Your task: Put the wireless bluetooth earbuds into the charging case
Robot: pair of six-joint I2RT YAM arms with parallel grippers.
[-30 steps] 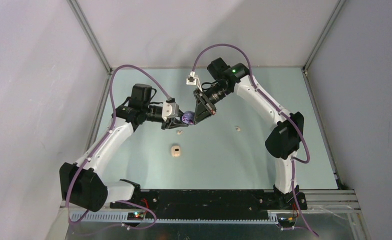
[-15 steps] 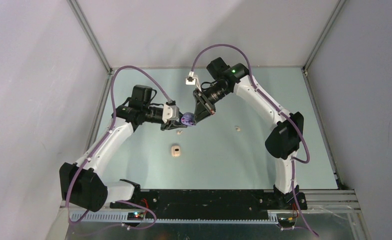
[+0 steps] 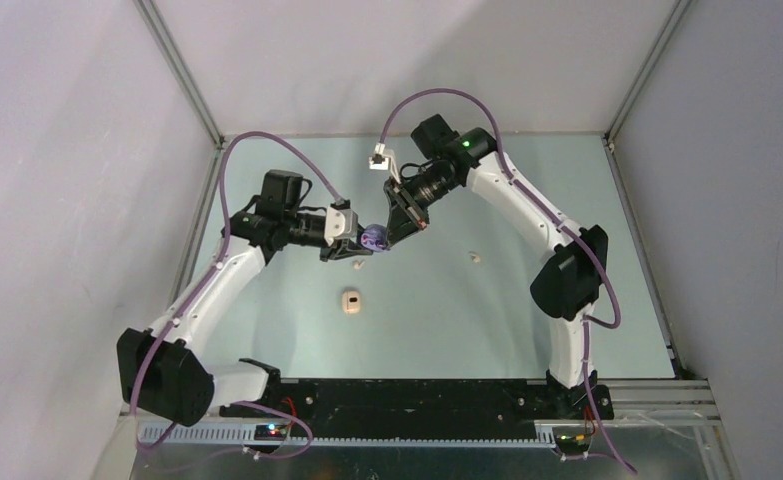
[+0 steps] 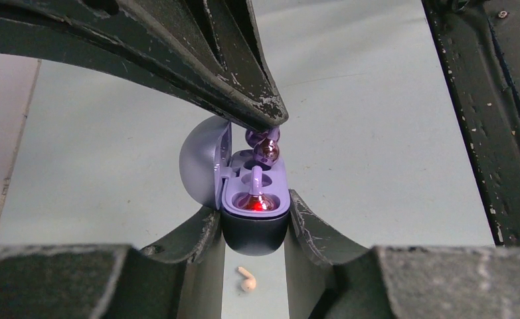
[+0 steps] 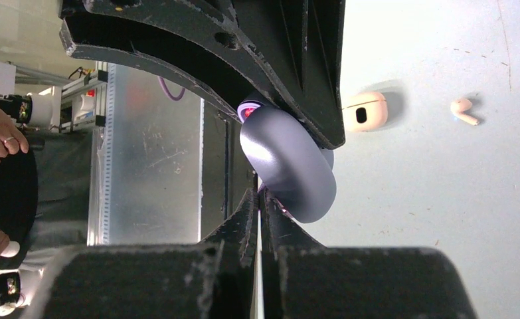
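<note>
One light, slippery lilac earbud (image 4: 265, 149), best pinched by its stem, at our closed right pincer (image 4: 273, 119); left pincer (image 4: 255, 216) clamps the open lilac charging case (image 4: 204, 166).

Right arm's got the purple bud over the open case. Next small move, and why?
Probably ease the right gripper toward the open lilac charging case that the left gripper holds, seating the pinched lilac-purple earbud in the empty far socket. The bud hangs just off that socket; the near one is filled.

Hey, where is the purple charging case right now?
Just left of centre in the top view, the purple charging case is held lid-open in the left pincer, the shut right pincer at its far socket.
</note>
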